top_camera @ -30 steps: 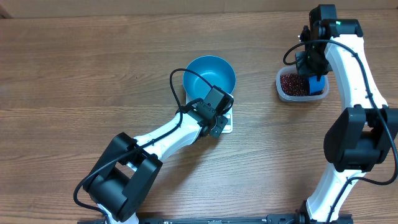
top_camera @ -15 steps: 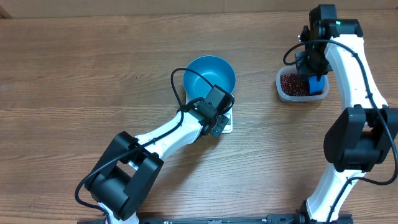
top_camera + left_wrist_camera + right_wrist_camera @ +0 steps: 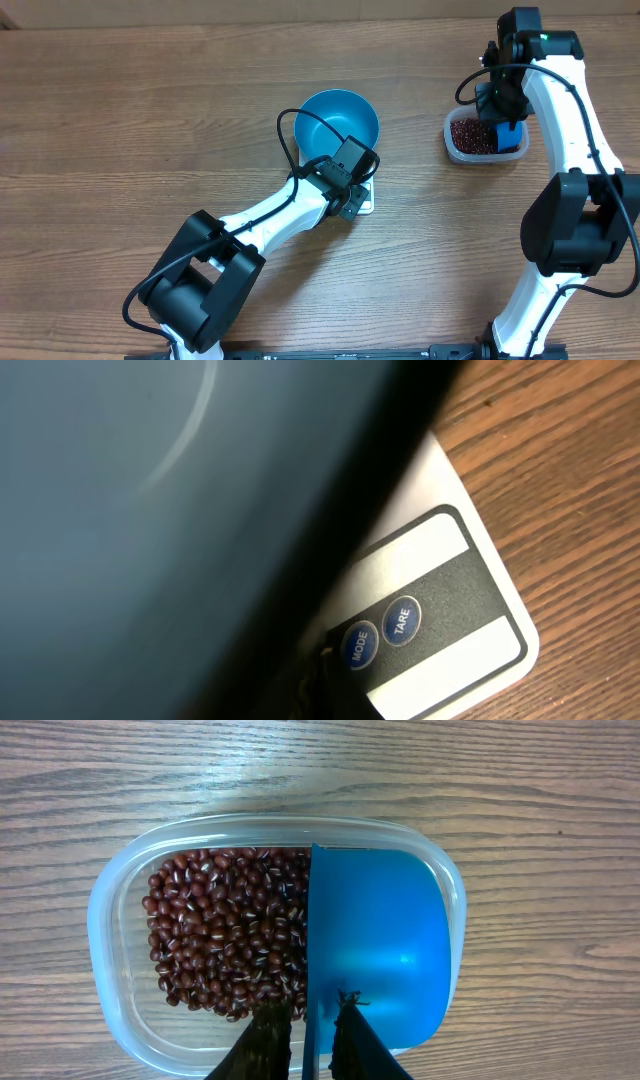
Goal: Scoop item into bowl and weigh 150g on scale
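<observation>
Scoop in tub, bowl on scale.
Right tool (image 3: 302, 1045) part open around scoop (image 3: 375, 955) handle over beans (image 3: 225, 935) (tub (image 3: 110, 910) far right); left tool (image 3: 352, 203) together at scale (image 3: 450, 620), bowl (image 3: 338, 122) aboard.

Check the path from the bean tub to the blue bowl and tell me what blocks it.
Nothing visible stands on the bare wood between the tub of beans and the bowl on the scale. The left gripper hangs over the bowl's near rim; the bowl's tub-facing side looks open.

scale (image 3: 364, 197): mostly hidden under bowl (image 3: 340, 122) and left arm | left wrist: bowl blurred, cropped
</observation>
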Controlling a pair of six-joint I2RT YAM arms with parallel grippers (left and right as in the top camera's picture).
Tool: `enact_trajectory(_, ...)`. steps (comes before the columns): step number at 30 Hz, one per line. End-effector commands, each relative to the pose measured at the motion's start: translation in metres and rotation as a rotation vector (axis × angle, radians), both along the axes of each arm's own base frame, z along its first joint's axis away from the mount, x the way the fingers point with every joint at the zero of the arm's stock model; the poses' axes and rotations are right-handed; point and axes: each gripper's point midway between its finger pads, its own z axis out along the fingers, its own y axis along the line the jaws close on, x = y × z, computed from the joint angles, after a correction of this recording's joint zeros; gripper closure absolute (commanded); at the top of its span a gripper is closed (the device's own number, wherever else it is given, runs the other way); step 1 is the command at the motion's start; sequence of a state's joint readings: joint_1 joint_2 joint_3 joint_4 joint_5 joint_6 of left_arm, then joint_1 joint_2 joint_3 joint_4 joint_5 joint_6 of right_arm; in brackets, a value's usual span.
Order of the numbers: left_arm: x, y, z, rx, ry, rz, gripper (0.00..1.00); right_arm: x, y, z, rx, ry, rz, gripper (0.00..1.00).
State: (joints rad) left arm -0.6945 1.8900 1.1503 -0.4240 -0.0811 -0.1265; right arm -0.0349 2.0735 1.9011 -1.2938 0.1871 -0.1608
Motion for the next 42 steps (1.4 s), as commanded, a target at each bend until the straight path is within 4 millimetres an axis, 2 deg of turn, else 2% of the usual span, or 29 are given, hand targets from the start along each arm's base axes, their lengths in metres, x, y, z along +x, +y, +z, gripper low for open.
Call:
enact_trajectory(1,-0.003,0.009,-0.024,0.055,0.027,0.018,0.96,-0.001,-0.002,-0.007,0.006,0.012,-0.009,0.84)
enact_trajectory(5,0.002,0.005,-0.006,0.036,0.001,0.012,0.96,-0.001,-0.002,-0.007,0.006,0.012,-0.009,0.84)
enact_trajectory(7,0.004,0.001,0.010,0.013,-0.006,0.015,0.96,-0.001,-0.002,-0.007,0.006,0.012,-0.009,0.84)
enact_trajectory(11,0.004,-0.009,0.053,-0.068,-0.033,0.008,0.96,-0.001,-0.002,-0.007,0.006,0.012,-0.009,0.84)
enact_trajectory(12,0.005,-0.012,0.077,-0.109,-0.055,0.013,0.96,-0.001,-0.002,-0.007,0.006,0.012,-0.009,0.84)
enact_trajectory(14,0.005,-0.012,0.100,-0.138,-0.086,0.017,0.96,-0.001,-0.002,-0.007,0.007,0.012,-0.010,0.84)
enact_trajectory(17,0.002,-0.009,0.126,-0.171,-0.126,0.017,0.96,-0.001,-0.002,-0.007,0.007,0.012,-0.010,0.84)
enact_trajectory(19,0.000,-0.006,0.133,-0.170,-0.134,0.022,0.96,-0.001,-0.002,-0.007,0.007,0.012,-0.010,0.84)
enact_trajectory(24,-0.008,0.013,0.122,-0.127,-0.076,0.152,0.96,-0.001,-0.002,-0.007,0.006,0.012,-0.010,0.84)
enact_trajectory(29,-0.020,0.026,0.095,-0.062,0.027,0.246,0.96,-0.001,-0.002,-0.007,0.006,0.012,-0.010,0.84)
enact_trajectory(33,-0.031,0.024,0.075,-0.038,0.114,0.243,0.96,-0.001,-0.002,-0.007,0.007,0.012,-0.010,0.84)
enact_trajectory(42,-0.036,0.027,0.039,0.030,0.192,0.247,0.96,-0.001,-0.002,-0.007,0.006,0.012,-0.010,0.84)
